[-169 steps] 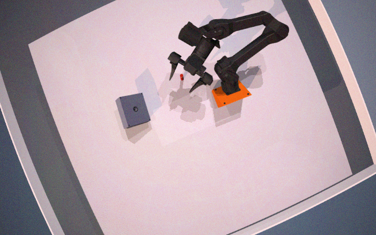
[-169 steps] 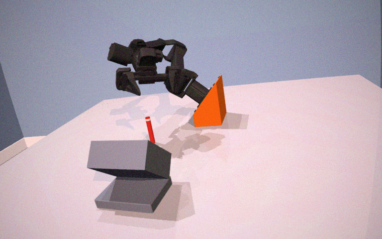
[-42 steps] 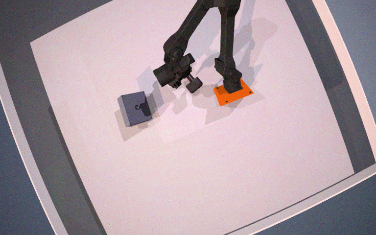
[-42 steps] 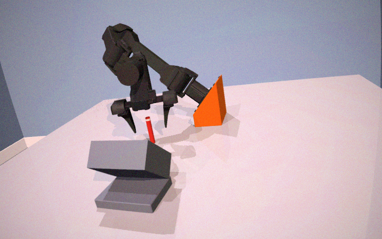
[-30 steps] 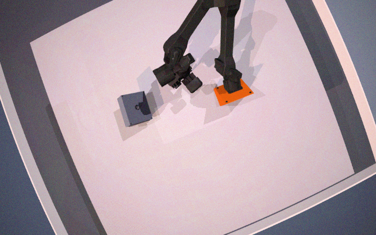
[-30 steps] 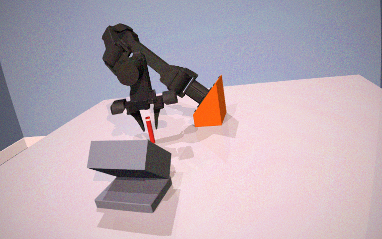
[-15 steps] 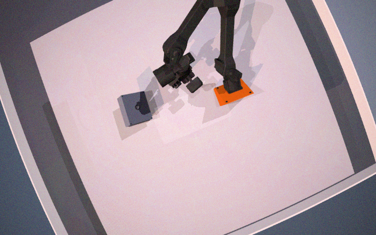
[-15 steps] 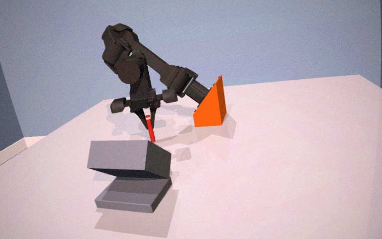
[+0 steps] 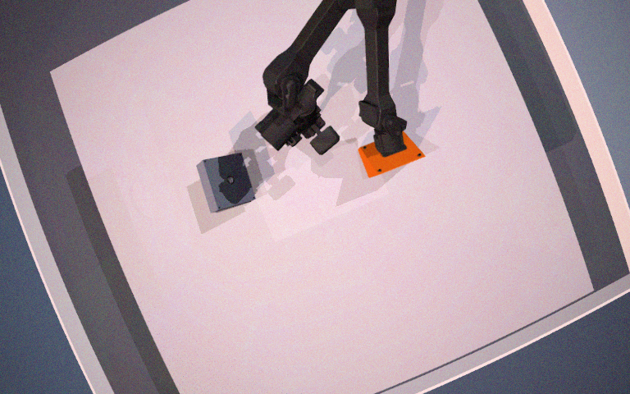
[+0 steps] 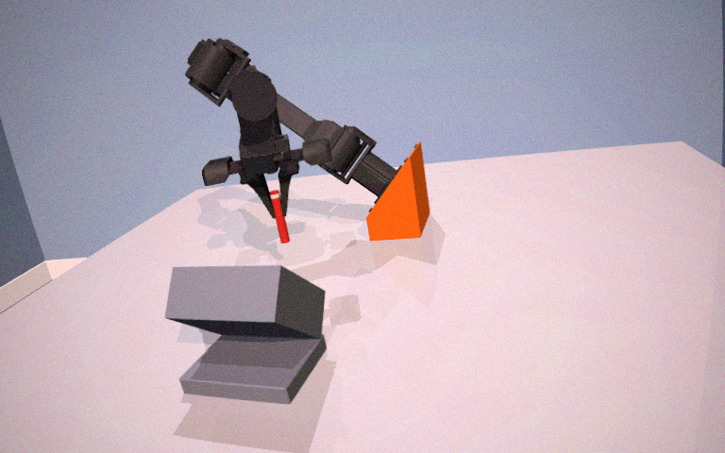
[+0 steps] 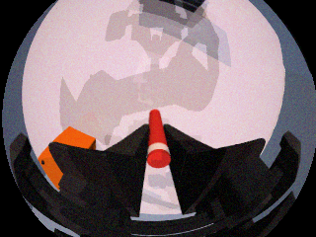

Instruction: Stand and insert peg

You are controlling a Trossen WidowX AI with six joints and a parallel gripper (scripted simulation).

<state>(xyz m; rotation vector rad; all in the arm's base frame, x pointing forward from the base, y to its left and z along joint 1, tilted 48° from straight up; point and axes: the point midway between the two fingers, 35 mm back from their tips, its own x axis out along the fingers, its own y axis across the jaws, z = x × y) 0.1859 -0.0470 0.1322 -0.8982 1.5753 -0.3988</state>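
My gripper (image 10: 278,214) (image 11: 156,128) is shut on the red peg (image 10: 280,226) (image 11: 155,119). The peg is near upright, slightly tilted in the exterior view. Its white-banded end is up, above the fingertips, and its plain end points down, a little above the table. The peg is hidden under the arm in the top view. The grey sloped panel (image 9: 211,172) (image 10: 222,293) stands to the left of the gripper in the top view. Its face shows one hole (image 9: 230,180), empty and in shadow. The exterior view shows only its back and base, with the hole hidden.
An orange wedge (image 9: 372,167) (image 10: 396,213) (image 11: 74,137) stands to the right of the gripper in the top and exterior views. A dark jointed arm-like part (image 9: 376,60) (image 10: 374,172) reaches down to its sloped face. The pale table (image 9: 325,278) (image 10: 508,320) lies beneath.
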